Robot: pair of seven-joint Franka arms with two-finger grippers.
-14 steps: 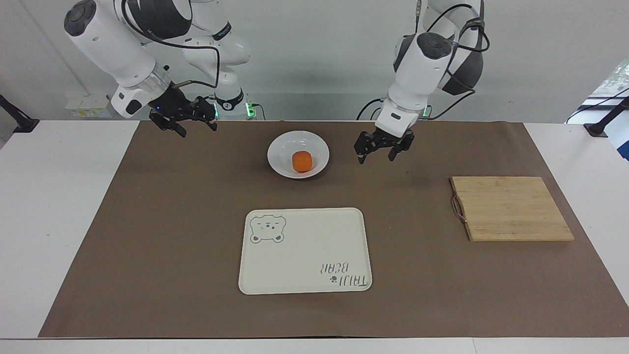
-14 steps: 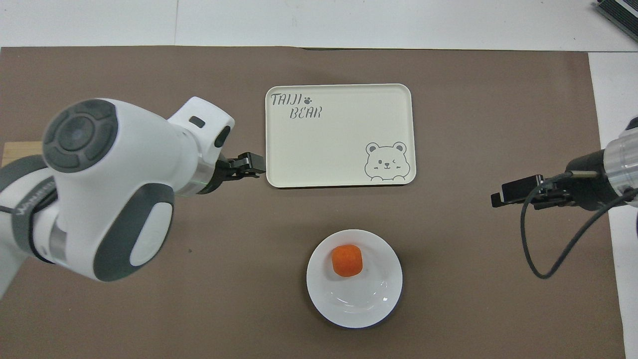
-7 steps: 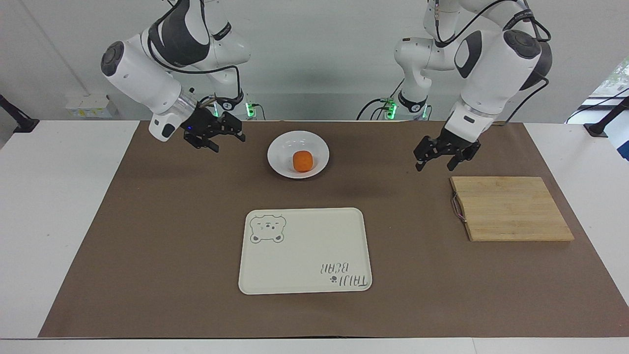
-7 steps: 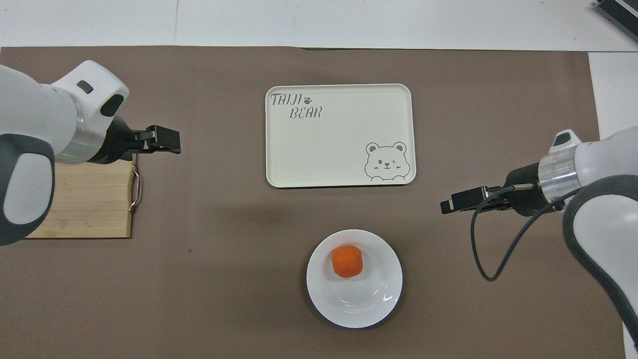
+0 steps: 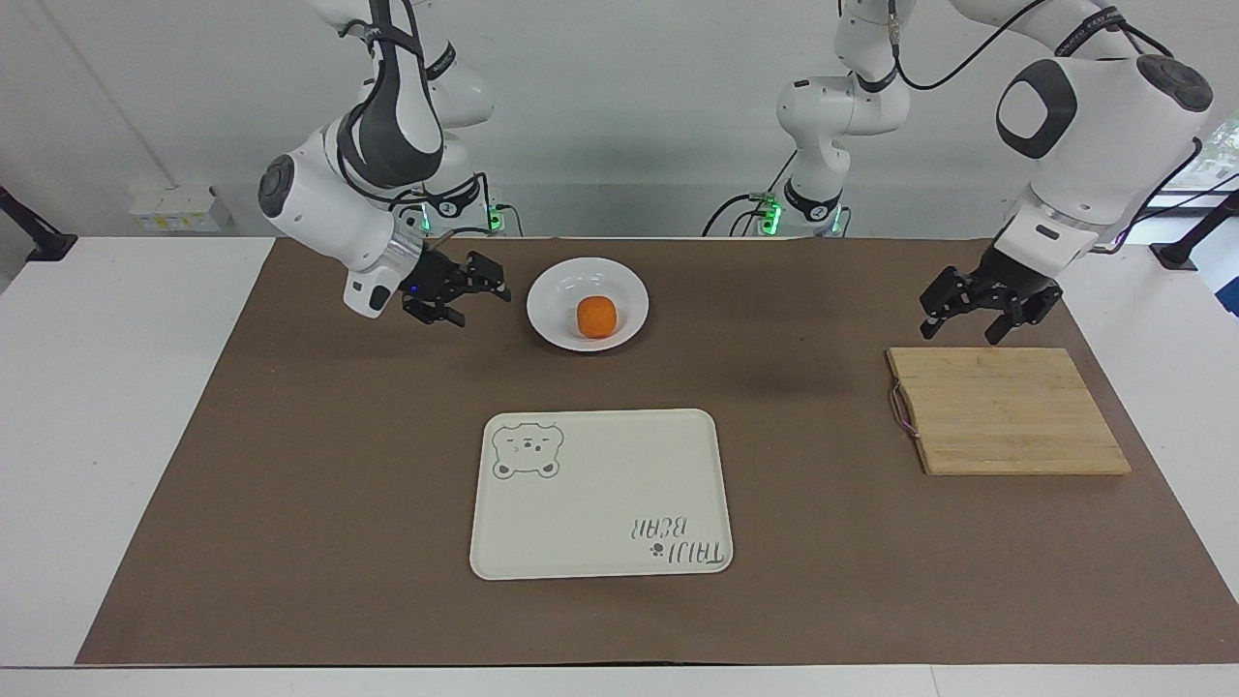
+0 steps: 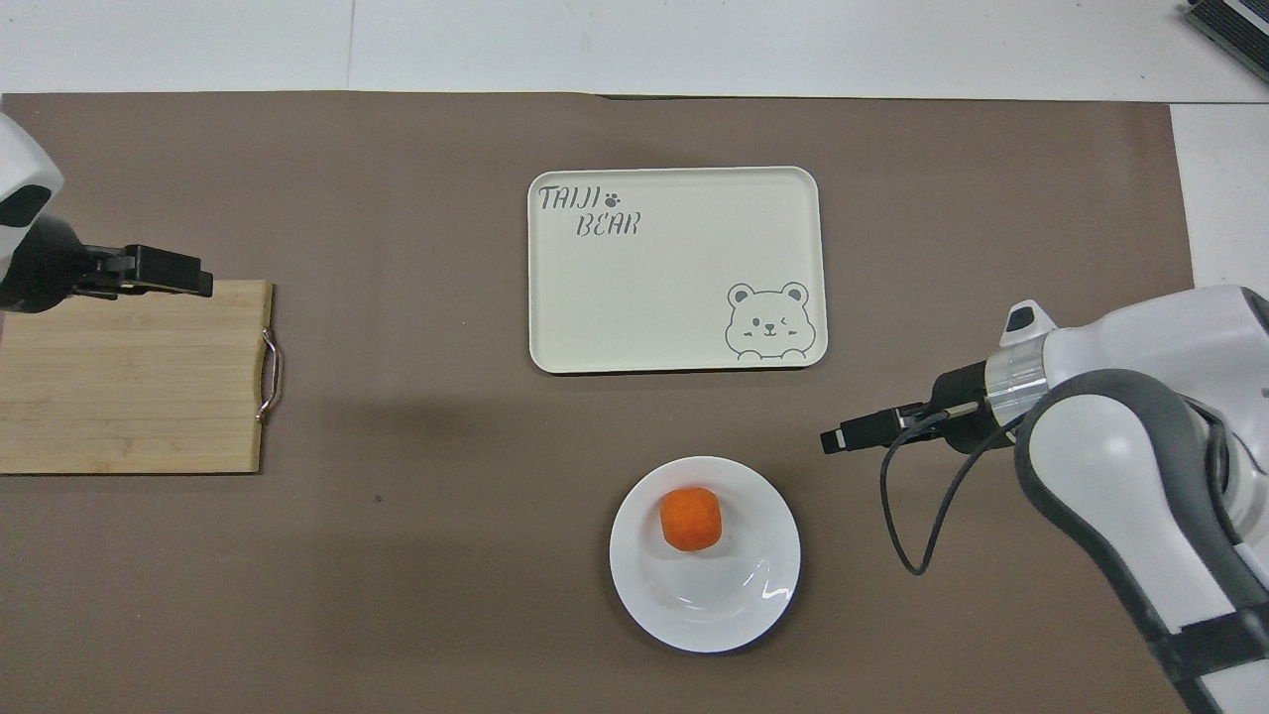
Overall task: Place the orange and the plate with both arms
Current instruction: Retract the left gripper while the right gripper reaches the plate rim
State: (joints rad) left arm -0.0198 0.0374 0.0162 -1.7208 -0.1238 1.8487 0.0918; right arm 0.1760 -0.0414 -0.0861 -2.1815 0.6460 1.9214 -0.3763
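Orange (image 5: 596, 317) sits in the white plate (image 5: 561, 286); plate rests on the brown mat, on the robots' side of the bear-print tray (image 5: 600, 494). Neither is gripped.

Right gripper (image 5: 455, 290) hovers well above the table, just beside the plate rim at the right arm's end, pointing toward it. Jaws stand wide, nothing between them. In the overhead view, the right gripper (image 6: 861, 436) lies apart from the rim with bare mat between, so no contact.

Left gripper (image 5: 980, 308) hangs over the mat at the near edge of the bamboo cutting board (image 5: 1007, 411), well apart from the plate. Jaws wide, empty. From above, the left gripper (image 6: 149, 273) overlaps the board's corner, but that is a raised gripper covering it, not contact.

Step in hand, by my reading: the approach. Right arm is lining up on the plate and orange; no pick made. Task barely begun, with both items unmoved and tray and board bare.

Next move, judged:
- Right jaws need to close the remaining gap to the plate, then either straddle the raised rim or drop over the orange, which sits off-centre in the dish.
- The rim is thin and glossy, so a shallow bite may slip; jaws should go well over the lip.
- The orange is round and can roll if nudged, so approach from straight above.
- Which item goes on the tray and which on the board cannot be told.
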